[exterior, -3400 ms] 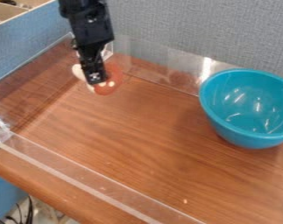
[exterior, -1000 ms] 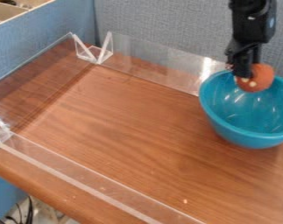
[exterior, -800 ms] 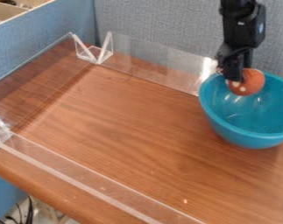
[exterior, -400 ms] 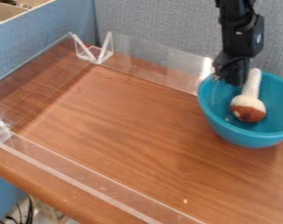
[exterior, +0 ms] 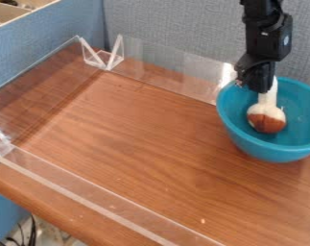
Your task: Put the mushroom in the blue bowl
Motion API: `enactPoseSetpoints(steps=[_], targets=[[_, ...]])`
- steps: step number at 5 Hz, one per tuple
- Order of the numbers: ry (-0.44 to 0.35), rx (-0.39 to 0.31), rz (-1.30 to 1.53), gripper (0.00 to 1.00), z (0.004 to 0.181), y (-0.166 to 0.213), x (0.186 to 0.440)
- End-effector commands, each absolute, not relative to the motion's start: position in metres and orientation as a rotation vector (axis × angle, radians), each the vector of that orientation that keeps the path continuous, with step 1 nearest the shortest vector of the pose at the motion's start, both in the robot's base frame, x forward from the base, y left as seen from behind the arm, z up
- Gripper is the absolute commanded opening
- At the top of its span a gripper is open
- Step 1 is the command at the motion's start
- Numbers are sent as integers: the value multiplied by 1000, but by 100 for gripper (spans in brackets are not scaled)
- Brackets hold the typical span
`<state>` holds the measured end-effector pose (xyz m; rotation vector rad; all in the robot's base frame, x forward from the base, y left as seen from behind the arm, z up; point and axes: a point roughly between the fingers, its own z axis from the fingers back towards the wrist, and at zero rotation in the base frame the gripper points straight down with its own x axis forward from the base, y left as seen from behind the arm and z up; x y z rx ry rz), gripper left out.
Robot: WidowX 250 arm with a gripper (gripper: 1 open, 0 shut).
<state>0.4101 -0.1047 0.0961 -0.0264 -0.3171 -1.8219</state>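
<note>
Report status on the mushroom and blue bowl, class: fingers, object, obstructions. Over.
Fingers shut above the bowl's back rim. Mushroom lying inside blue bowl, cap down, stem up toward the fingers; contact unclear. Nothing in the way.

Even, bright-ish light from overhead; low-res, soft pic w/ slight blur. White glare streaks inside blue bowl (exterior: 275,123), sheen on wood bench (exterior: 131,135). Shadows faint.
</note>
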Motion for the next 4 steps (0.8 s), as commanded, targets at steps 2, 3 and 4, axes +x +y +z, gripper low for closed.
enactPoseSetpoints(steps=[2, 3, 4], targets=[[-399, 94, -1748, 0, 145, -105, 408], [-399, 99, -1767, 0, 158, -118, 410], [-400, 102, -1785, 0, 168, -131, 413]])
